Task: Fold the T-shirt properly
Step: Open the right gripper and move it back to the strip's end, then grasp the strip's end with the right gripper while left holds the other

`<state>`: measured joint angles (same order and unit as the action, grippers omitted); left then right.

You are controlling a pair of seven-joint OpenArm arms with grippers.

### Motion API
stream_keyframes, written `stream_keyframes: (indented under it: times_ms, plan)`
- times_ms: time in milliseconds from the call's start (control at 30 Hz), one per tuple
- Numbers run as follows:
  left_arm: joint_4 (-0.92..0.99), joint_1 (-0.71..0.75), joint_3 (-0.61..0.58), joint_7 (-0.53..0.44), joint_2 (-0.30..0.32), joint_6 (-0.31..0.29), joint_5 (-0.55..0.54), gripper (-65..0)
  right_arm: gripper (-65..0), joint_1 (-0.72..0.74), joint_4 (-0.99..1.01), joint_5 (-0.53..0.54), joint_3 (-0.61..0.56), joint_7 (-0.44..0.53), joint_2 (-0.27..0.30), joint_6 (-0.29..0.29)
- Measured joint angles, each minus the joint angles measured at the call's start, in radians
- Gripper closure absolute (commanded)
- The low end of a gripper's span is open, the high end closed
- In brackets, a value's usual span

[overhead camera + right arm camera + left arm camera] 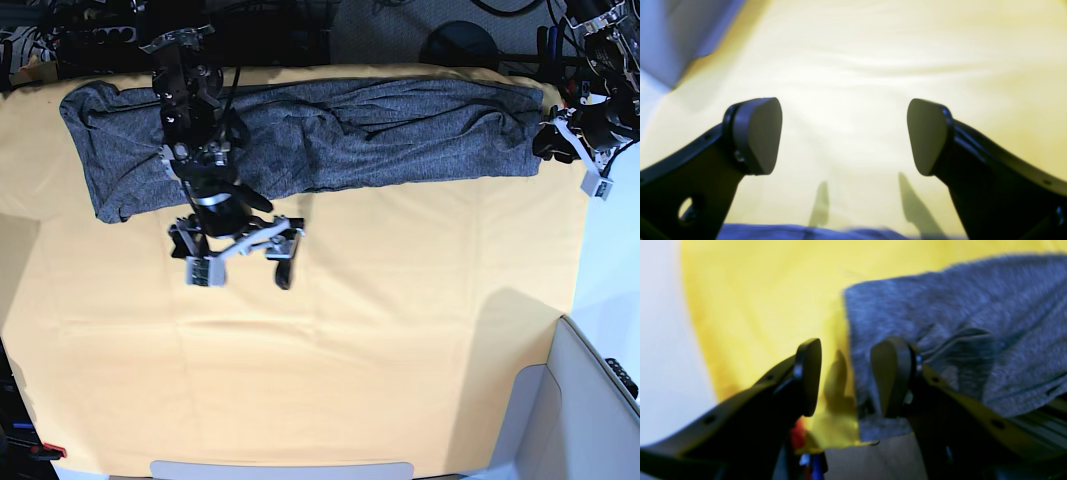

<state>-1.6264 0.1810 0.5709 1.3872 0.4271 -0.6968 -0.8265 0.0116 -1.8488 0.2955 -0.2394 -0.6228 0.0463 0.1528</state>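
The dark grey T-shirt [320, 130] lies stretched in a long band along the far side of the yellow cloth [380, 330]. My left gripper [546, 140] is at the shirt's right end. In the left wrist view this gripper [848, 376] is open, and the shirt's edge [940, 313] lies under and beside its right finger [890, 376], with nothing clamped. My right gripper [242, 268] hovers over bare cloth just in front of the shirt's left part. Its jaws stand wide open and empty [845, 136]. A strip of the shirt [800, 232] shows at the bottom edge of that view.
The yellow cloth [873, 60] covers most of the table. A grey panel [585, 400] stands at the near right corner, and a grey surface [676, 33] shows at the upper left of the right wrist view. Dark cables and stands [460, 40] lie beyond the far edge.
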Motion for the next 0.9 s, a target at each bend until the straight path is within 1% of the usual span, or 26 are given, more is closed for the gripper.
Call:
stream_keyframes:
  times_ms: [33,167,233,300,433,533,633,700,800,900]
  plan:
    - [0.003,-0.001,-0.013,0.000,0.000,0.000,-0.002,-27.7,-57.5,-0.020,-0.015,-0.005,0.029,-0.003,0.007,0.002]
    - [0.080,0.000,-0.019,-0.001,0.003,-0.002,-0.006,-27.7,-57.5,-0.109,-0.095,0.002,0.165,-0.004,0.003,0.001]
    - [0.115,0.007,-0.017,0.000,0.023,-0.002,0.004,-27.7,-57.5,-0.135,-0.116,0.002,0.214,0.000,0.003,0.001]
    - [0.126,0.007,-0.008,0.000,0.036,0.000,0.004,-27.7,-57.5,-0.161,-0.124,0.006,0.269,-0.001,-0.001,-0.015]
    - [0.126,-0.001,-0.005,-0.003,0.044,0.000,0.002,-27.7,-57.5,-0.200,-0.126,-0.003,0.340,-0.001,0.000,-0.003]
    - [0.126,0.000,0.029,0.000,0.040,0.000,-0.003,-28.2,-57.5,-0.212,-0.126,0.000,0.375,-0.001,0.000,-0.007]
    - [0.126,0.005,0.034,0.001,0.048,0.000,0.003,-32.9,-57.5,-0.224,-0.126,0.002,0.407,-0.002,-0.003,-0.010]
    - [0.126,0.004,0.034,0.022,0.056,0.000,-0.030,-36.3,-57.5,-0.232,-0.126,0.003,0.431,-0.002,-0.002,-0.013]
    - [0.126,0.005,0.034,0.019,0.076,-0.001,-0.111,-41.1,-57.5,-0.237,-0.126,0.002,0.461,0.000,-0.002,-0.010]
    - [0.126,0.011,0.035,0.014,0.090,0.000,-0.155,-42.1,-57.5,-0.248,-0.126,0.002,0.465,-0.002,-0.002,-0.010]
